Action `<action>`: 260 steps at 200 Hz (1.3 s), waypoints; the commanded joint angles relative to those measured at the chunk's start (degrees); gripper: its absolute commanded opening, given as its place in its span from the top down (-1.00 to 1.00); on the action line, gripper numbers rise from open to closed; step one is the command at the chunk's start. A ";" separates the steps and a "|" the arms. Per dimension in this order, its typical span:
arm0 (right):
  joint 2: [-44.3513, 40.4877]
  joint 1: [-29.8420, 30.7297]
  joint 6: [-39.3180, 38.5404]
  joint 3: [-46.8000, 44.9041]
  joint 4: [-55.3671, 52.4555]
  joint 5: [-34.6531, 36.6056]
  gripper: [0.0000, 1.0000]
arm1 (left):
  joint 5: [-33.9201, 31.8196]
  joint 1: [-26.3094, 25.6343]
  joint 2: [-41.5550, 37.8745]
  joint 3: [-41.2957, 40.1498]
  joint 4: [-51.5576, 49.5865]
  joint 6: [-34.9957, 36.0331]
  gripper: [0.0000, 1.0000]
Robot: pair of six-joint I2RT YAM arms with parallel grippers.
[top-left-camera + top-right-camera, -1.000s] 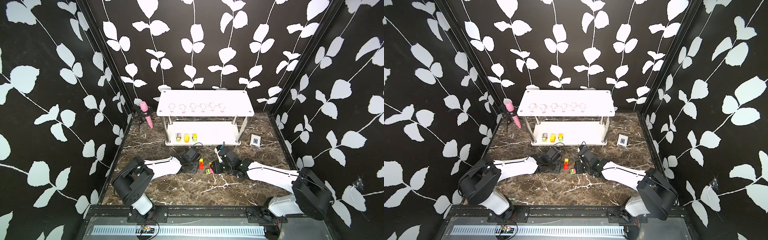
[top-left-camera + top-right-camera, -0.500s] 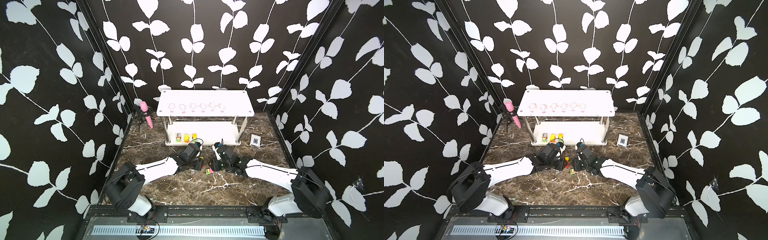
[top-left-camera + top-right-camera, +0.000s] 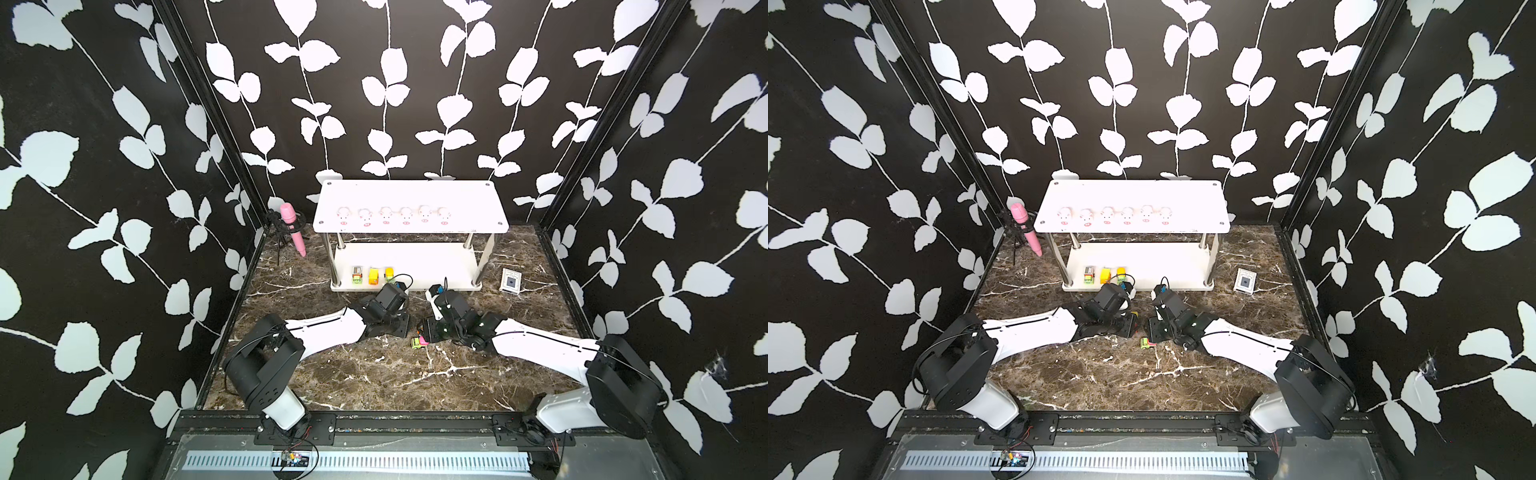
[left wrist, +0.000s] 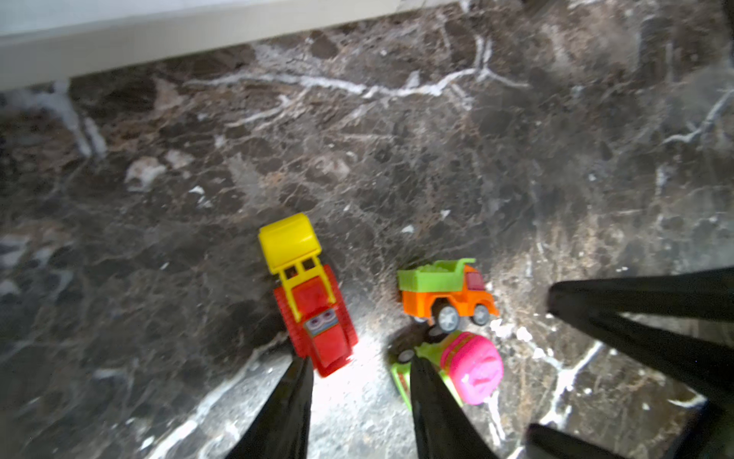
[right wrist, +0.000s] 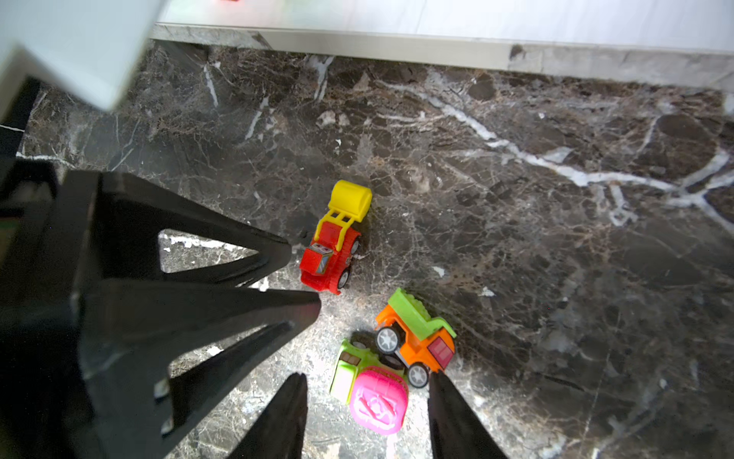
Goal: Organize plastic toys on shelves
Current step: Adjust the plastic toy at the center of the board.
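Observation:
The shelves point(image 3: 478, 208) stand at the back, with several pink pigs point(image 3: 385, 215) on the top board and three vehicles point(image 3: 374, 276) on the lower one. Three more vehicles lie on the marble floor. My left gripper point(image 4: 359, 361) is open with bare floor between its fingers. A red and yellow roller point(image 4: 310, 298) sits at one fingertip. My right gripper point(image 5: 366, 377) is open around a green and pink mixer truck point(image 5: 371, 387) lying on its side. An orange and green dump truck point(image 5: 417, 341) leans on the mixer truck. Both grippers point(image 3: 401, 328) point(image 3: 426, 330) hover low and close together.
A pink microphone point(image 3: 293, 228) on a small black stand is left of the shelves. A white and blue card box point(image 3: 510, 281) lies to their right. The lower board's front edge point(image 5: 437, 45) is close ahead of both grippers. Black patterned walls enclose the floor.
My left arm has stretched toward the shelves and now hides the red and yellow roller from above. Its jaws have spread wider. The right gripper has shifted only slightly.

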 commanded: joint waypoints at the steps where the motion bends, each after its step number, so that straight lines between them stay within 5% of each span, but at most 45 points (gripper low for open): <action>1: -0.70 0.02 -0.62 0.34 0.58 0.84 -0.03 | -3.05 -0.29 0.94 1.96 -3.58 1.26 0.14; 56: 0.12 0.02 -0.37 0.40 1.46 -0.24 0.00 | -4.27 -0.51 5.06 4.97 -4.25 3.89 0.29; 85: 0.16 0.02 -0.26 0.23 1.62 -0.64 0.01 | -5.03 -0.59 5.68 5.31 -5.53 5.25 0.64; 113: 0.31 0.02 -0.42 0.36 1.39 -1.09 0.02 | -5.19 -0.79 3.89 3.71 -6.30 7.43 0.78; 197: 6.82 0.05 -2.51 5.76 2.67 -6.20 0.06 | -4.28 -1.04 -6.55 -5.90 -8.58 10.38 0.65; 260: 17.27 0.28 -1.91 13.88 5.92 -10.34 0.35 | -9.48 -1.01 -9.04 -6.63 -10.59 9.75 0.44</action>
